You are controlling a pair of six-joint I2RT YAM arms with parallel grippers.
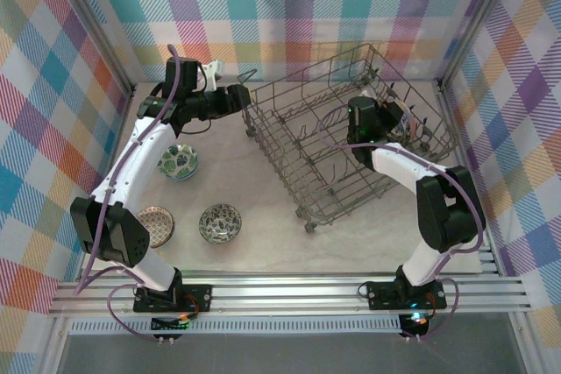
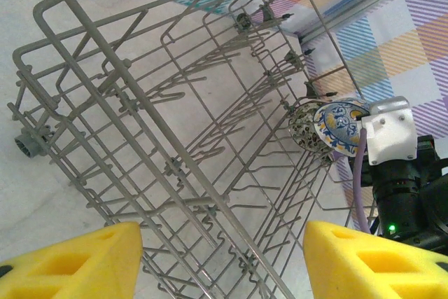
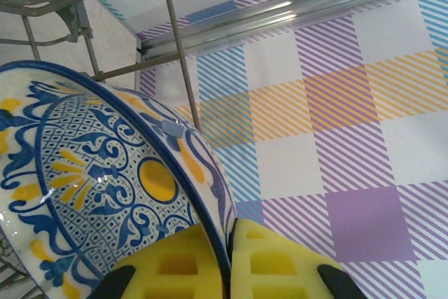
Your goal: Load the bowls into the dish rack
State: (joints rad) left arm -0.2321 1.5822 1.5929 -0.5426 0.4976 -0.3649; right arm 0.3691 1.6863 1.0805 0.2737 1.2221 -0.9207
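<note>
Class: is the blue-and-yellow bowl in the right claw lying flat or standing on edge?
On edge: the right claw pinches the rim of the blue-and-yellow bowl, which stands near-vertical by the dish rack wall.

- dish rack (image 1: pixel 351 142): grey metal wire, matt coating.
- bowl (image 3: pixel 105 187): glazed ceramic, glossy.
- pads (image 3: pixel 276 271) of right pincer (image 3: pixel 227 257): yellow, matt, perhaps foam.
- desk (image 1: pixel 254 190): pale, smooth, stone-like.

The bowl (image 3: pixel 105 194) wears blue-and-yellow scrollwork; the dish rack (image 1: pixel 342 142) is grey.
</note>
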